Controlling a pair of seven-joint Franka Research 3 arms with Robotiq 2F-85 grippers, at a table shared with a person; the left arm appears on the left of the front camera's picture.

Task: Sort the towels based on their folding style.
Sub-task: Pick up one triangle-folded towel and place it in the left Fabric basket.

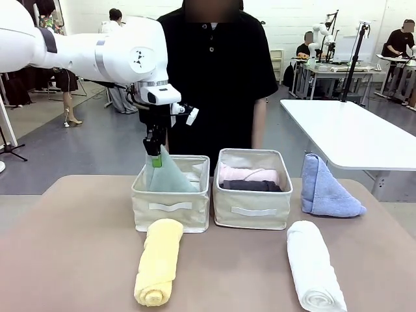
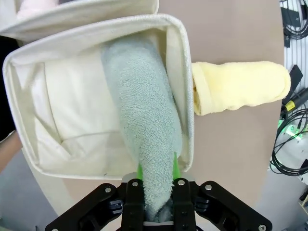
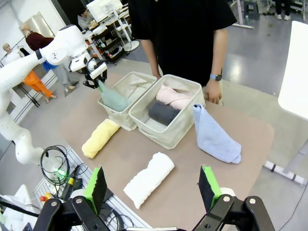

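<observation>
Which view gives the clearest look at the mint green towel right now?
The left wrist view: the mint green towel is close up, pinched in the left tool and reaching into the cream bin. The front view shows it side-on, poking above the bin's rim. The right wrist view shows it small and far off.

A tan work table [image 1: 240, 266] is occupying the foreground. A smooth grey floor [image 1: 97, 149] is extending behind it to a white wall [image 1: 286, 19]. A white table [image 1: 351, 130] is standing at the right, and workbenches [image 1: 325, 68] are lining the far right. A bundle of black cables [image 3: 60, 168] is lying at the robot arm's base beside the tan table. Even light is covering the room.
</observation>
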